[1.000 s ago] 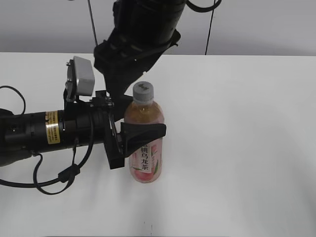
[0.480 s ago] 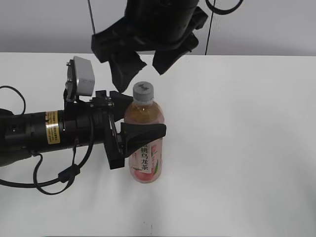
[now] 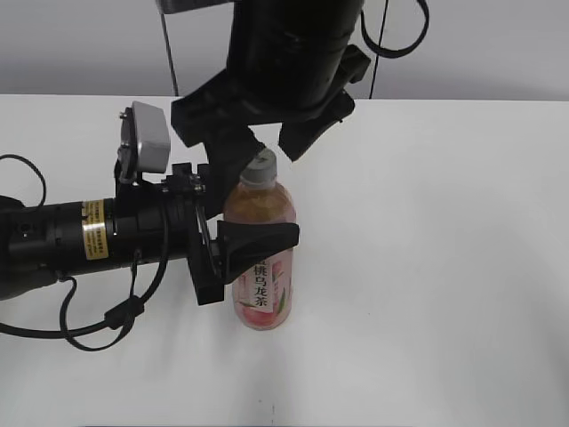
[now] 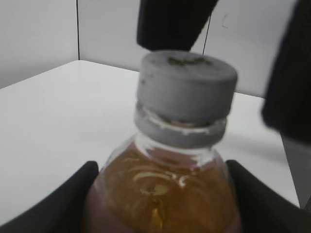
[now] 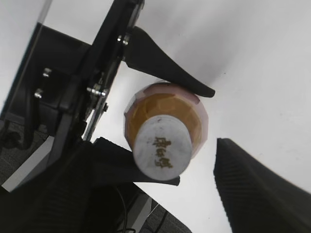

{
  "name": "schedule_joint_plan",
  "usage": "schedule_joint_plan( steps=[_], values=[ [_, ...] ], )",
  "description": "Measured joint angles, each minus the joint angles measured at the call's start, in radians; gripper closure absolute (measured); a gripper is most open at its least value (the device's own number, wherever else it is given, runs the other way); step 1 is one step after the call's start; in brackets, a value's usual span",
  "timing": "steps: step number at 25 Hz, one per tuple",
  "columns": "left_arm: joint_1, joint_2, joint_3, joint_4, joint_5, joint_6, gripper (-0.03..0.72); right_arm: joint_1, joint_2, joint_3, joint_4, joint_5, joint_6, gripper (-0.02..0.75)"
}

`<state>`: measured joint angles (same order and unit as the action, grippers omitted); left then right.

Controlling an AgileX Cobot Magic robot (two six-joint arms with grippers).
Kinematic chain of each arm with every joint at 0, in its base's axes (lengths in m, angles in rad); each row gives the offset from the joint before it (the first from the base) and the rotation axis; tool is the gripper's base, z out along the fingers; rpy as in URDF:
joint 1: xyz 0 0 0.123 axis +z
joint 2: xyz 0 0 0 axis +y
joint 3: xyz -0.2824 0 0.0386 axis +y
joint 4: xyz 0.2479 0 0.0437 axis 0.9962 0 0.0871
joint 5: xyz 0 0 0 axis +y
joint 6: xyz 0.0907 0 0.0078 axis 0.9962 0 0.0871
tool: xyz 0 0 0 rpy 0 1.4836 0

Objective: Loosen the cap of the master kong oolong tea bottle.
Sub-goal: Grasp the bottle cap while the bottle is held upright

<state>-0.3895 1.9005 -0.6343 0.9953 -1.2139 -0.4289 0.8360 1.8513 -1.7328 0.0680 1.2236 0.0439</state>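
Since half a second ago the right gripper (image 3: pixel 269 147) has dropped from above the bottle (image 3: pixel 260 258) to the level of the cap (image 3: pixel 261 166), so that its two black fingers (image 3: pixel 233 151) now straddle it; the bottle itself and the left arm have not shifted.

That right arm hangs steeply down from the top of the exterior view, wrist over the bottle, fingers pointing at the counter (image 3: pixel 444 267). Its fingers are spread apart, one on either side of the cap. From its own wrist camera the cap (image 5: pixel 162 151) is seen from above with one finger (image 5: pixel 252 189) clear of it on the right and the other low on the left; whether either one touches the cap cannot be told.

Lying nearly level along the counter, the left arm reaches in from the left edge, a grey camera box (image 3: pixel 148 142) on top of its wrist. The left gripper (image 3: pixel 244 253) is clamped on the bottle's body just below the shoulder, one finger (image 3: pixel 258 240) crossing the front above the pink label. In the left wrist view the cap (image 4: pixel 186 87) and the amber tea under the neck fill the middle, with a dark finger (image 4: pixel 63 199) pressed against each side.

The bottle stands upright near the middle of the white counter. A black cable (image 3: pixel 98 325) loops beneath the left arm.
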Motion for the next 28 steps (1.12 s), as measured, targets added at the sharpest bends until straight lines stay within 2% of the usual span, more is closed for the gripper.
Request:
schedule_joint_plan(
  steps=[3, 9, 12, 15, 22, 28],
  values=[
    [0.000, 0.000, 0.000, 0.000, 0.000, 0.000, 0.233, 0.000, 0.013, 0.000, 0.000, 0.000, 0.000, 0.176],
    [0.000, 0.000, 0.000, 0.000, 0.000, 0.000, 0.233, 0.000, 0.018, 0.000, -0.002, 0.000, 0.000, 0.281],
    [0.000, 0.000, 0.000, 0.000, 0.000, 0.000, 0.233, 0.000, 0.018, 0.000, -0.005, 0.000, -0.016, 0.356],
    [0.000, 0.000, 0.000, 0.000, 0.000, 0.000, 0.233, 0.000, 0.018, 0.000, -0.015, 0.000, -0.070, 0.463],
    [0.000, 0.000, 0.000, 0.002, -0.001, 0.000, 0.233, 0.000, 0.018, 0.000, -0.017, 0.001, -0.246, 0.463],
    [0.000, 0.000, 0.000, 0.007, -0.002, 0.002, 0.233, -0.002, 0.018, 0.000, -0.015, 0.002, -0.597, 0.463]
  ],
)
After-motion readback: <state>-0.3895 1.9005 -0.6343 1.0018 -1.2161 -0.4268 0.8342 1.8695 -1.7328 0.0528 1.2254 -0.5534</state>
